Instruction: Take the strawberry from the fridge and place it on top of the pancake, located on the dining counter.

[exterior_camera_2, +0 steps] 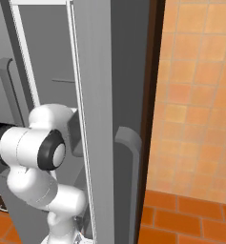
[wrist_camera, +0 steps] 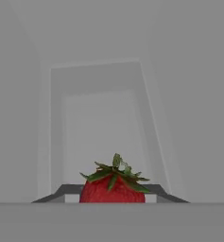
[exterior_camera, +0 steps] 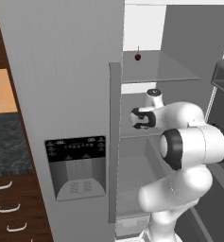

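**One strawberry gripped inside the fridge**

Left to right: one grey steel fridge (exterior_camera: 61, 94) with a black dispenser panel (exterior_camera: 76, 166); one dark red stemmed fruit (exterior_camera: 137, 56) on its top glass shelf (exterior_camera: 156, 71). The end effector (wrist_camera: 112, 201) is closed on one glossy red strawberry (wrist_camera: 112, 189), green leaves up, within the fridge's smooth grey interior.

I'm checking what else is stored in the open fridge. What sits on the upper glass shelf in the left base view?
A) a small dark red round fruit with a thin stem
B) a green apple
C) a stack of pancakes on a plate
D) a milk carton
A: a small dark red fruit with a stem stands alone on the fridge's upper glass shelf.
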You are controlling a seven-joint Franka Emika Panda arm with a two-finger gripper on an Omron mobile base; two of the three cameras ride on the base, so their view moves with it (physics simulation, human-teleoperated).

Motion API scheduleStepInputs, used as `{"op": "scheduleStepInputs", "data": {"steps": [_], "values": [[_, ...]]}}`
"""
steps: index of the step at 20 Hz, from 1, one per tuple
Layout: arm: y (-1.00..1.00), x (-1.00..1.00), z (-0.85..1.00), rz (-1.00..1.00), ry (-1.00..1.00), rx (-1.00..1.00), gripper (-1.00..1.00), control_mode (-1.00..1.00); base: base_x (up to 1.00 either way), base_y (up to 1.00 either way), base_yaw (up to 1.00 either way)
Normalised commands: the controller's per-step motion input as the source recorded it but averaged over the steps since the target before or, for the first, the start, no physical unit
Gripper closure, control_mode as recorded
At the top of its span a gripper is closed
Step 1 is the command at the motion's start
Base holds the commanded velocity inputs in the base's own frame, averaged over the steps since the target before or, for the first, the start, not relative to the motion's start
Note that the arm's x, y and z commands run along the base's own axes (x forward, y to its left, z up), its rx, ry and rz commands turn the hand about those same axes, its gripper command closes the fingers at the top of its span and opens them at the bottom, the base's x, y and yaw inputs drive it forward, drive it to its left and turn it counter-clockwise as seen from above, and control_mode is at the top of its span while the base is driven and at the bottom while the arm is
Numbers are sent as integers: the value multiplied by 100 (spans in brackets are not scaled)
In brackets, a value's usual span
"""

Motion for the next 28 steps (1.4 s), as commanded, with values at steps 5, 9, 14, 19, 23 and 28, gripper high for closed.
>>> {"op": "scheduleStepInputs", "data": {"steps": [5, 9, 14, 19, 23, 28], "values": [[6, -97, 13, 0, -2, 0, 100, -100, 0, 0, 0], [11, -100, 39, 0, -2, 1, 100, -100, 0, 0, 0], [25, -100, 61, 0, 0, 0, 100, -100, 0, 0, 0], [20, -100, 68, 0, 2, 0, 100, -100, 0, 0, 0], [8, -100, 71, 2, 0, 0, 100, -100, 0, 0, 0], [16, -100, 82, 6, 0, 2, 100, -100, 0, 0, 0]]}}
